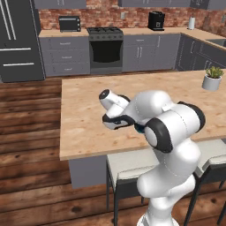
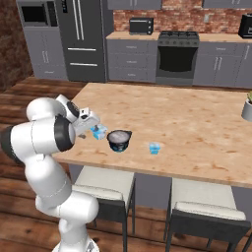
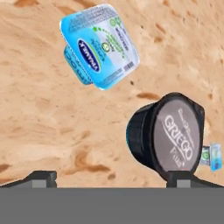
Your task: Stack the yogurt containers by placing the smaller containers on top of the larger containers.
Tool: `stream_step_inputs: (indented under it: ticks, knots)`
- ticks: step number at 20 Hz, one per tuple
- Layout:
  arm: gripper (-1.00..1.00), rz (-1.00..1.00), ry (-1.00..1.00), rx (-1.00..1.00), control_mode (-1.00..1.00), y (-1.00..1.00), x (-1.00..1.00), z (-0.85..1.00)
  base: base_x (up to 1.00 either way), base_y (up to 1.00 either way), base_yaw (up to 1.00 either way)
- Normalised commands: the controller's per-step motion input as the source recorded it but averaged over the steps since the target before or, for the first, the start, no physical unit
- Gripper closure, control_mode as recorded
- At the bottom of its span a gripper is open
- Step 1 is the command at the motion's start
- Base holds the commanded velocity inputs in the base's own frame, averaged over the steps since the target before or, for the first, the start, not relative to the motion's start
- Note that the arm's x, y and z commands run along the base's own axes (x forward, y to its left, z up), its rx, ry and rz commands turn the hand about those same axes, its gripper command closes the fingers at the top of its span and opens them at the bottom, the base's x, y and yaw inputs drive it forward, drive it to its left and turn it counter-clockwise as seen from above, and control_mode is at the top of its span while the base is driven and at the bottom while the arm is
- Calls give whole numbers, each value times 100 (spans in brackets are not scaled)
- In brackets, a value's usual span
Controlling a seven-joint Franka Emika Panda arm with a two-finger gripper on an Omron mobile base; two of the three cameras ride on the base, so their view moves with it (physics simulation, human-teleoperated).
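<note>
On the wooden island counter (image 2: 197, 118), one smaller container (image 2: 99, 132) stands near the front left, a light-blue yogurt cup with a white-blue lid (image 3: 98, 46). Just right of it sits the larger container (image 2: 118, 140), a squat dark tub with a pale grey top (image 3: 168, 138). Another smaller container (image 2: 154, 148) stands further right (image 3: 211, 156). My gripper (image 2: 92, 125) hovers just above and left of the first cup. Its fingertips (image 3: 41, 178) stand wide apart at the bottom of the hand view, so the gripper (image 3: 113, 179) is open and holds nothing.
A white plant pot (image 1: 212, 79) stands at the counter's far right (image 2: 247, 109). Two stools (image 2: 106, 189) (image 2: 209, 206) are tucked under the near edge. My own arm (image 1: 167, 128) blocks the containers in the left base view.
</note>
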Motion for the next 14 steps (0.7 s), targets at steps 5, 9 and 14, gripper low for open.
stream_step_inputs:
  ticks: [5, 9, 14]
  knots:
    - [-100, 0, 0, 0, -100, 0, 30, -11, 0, 0, 0]
    - [-100, 0, 0, 0, -100, 6, 31, -7, 0, 0, 0]
    - [-100, 0, 0, 0, -100, 8, 21, -5, 0, 0, 0]
